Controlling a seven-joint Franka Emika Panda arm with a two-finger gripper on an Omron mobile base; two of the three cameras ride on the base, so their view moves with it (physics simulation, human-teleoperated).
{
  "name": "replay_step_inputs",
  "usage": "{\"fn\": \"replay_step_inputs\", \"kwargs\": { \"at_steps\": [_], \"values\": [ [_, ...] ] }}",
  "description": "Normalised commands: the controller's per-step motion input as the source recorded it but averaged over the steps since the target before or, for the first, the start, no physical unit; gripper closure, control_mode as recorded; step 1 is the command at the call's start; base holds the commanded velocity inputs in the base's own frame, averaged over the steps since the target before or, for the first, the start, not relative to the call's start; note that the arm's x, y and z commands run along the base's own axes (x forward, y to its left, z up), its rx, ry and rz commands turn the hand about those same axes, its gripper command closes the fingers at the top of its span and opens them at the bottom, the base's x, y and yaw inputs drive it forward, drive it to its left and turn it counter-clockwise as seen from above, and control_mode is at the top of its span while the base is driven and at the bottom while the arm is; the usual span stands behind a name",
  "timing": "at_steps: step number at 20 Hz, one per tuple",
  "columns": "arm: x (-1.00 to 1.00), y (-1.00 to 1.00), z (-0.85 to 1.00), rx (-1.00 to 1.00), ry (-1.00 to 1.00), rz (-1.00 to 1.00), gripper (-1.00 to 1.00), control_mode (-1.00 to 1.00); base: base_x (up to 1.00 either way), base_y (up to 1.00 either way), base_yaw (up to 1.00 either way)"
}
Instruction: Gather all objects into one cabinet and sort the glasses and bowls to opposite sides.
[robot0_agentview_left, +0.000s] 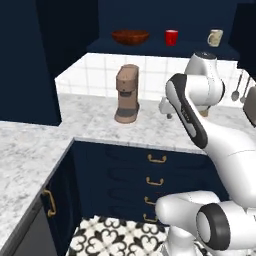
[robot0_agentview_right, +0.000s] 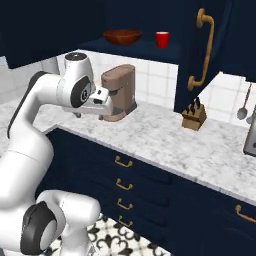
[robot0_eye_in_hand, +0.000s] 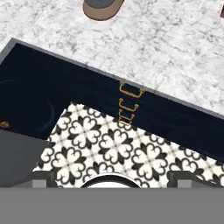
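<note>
The wooden bowl (robot0_agentview_left: 130, 36), red cup (robot0_agentview_left: 171, 37) and cream tumbler (robot0_agentview_left: 215, 37) were seen on the open upper cabinet's shelf (robot0_agentview_left: 150, 48), far above the gripper (robot0_agentview_right: 107, 98), whose jaw state could not be told; a raised reach was judged necessary next.

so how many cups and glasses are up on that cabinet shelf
2: a red cup near the middle of the shelf, right of the wooden bowl, and a cream tumbler at the right end. The dark shelf may hide more.
</note>
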Motion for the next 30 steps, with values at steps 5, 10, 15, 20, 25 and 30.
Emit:
{"fn": "replay_step_inputs", "kwargs": {
  "at_steps": [5, 10, 15, 20, 25, 30],
  "values": [
    [0.0, 0.0, 0.0, 0.0, 0.0, 0.0, -1.0, 1.0, -0.89, -0.51, 0.43],
    [0.0, 0.0, 0.0, 0.0, 0.0, 0.0, -1.0, 1.0, -0.58, -0.1, 0.5],
    [0.0, 0.0, 0.0, 0.0, 0.0, 0.0, -1.0, 1.0, -0.26, 0.0, 0.57],
    [0.0, 0.0, 0.0, 0.0, 0.0, 0.0, -1.0, 1.0, -0.22, -0.02, 0.55],
    [0.0, 0.0, 0.0, 0.0, 0.0, 0.0, -1.0, 1.0, -0.18, -0.05, 0.52],
    [0.0, 0.0, 0.0, 0.0, 0.0, 0.0, -1.0, 1.0, -0.15, 0.0, 0.5]
  ]
}}
